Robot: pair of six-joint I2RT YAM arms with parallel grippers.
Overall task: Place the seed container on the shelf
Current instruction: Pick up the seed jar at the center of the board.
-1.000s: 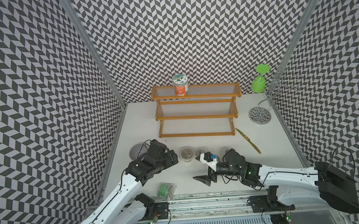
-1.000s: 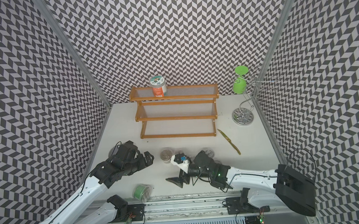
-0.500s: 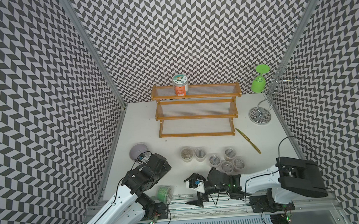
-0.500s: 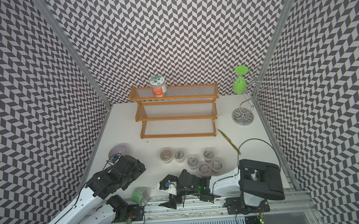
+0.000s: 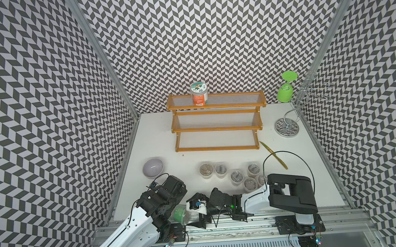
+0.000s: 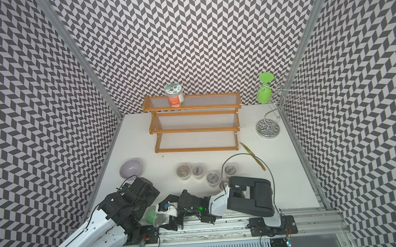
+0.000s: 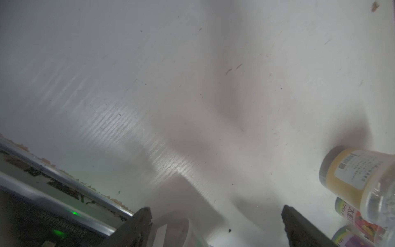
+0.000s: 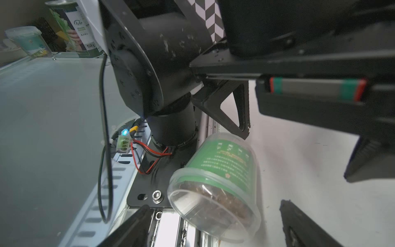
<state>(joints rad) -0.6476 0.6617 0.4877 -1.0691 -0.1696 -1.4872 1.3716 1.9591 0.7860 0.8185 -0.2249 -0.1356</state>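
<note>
Black-and-white zigzag walls on three sides, smooth white bench (image 5: 218,158) with an aluminium rail (image 5: 235,224) along the near edge. Shelf (image 5: 217,125) stands at the back, a three-step rack with an orange-brown wood frame and clear ribbed tiers. An upright orange jar (image 5: 199,96) with a round printed lid sits on the left part of the top tier; the other tiers are bare. Seed container (image 5: 180,213) is not on the shelf. It is a clear round plastic tub with a green label and brown contents, lying on its side at the near bench edge by the rail, between the two arms. In the right wrist view the seed container (image 8: 215,184) has its lid end toward the camera. The right claw (image 8: 214,205) is spread wide with the tub's near end between the black fingers, a gap on each side, no grip. The left claw (image 7: 213,211) is also wide apart over bare bench, holding nothing; something translucent near one finger is too blurred to tell. A glossy lilac bowl (image 5: 153,167) is near the left wall. A cluster of small clear lidded pots (image 5: 235,176) stands mid-bench, partly behind the right arm. A chrome wire stand (image 5: 286,127) with a round base stands back right, a green plastic goblet (image 5: 285,93) hanging from it upside down. A slim yellow-green stick (image 5: 273,155) lies flat just in front of the shelf's right end.
</note>
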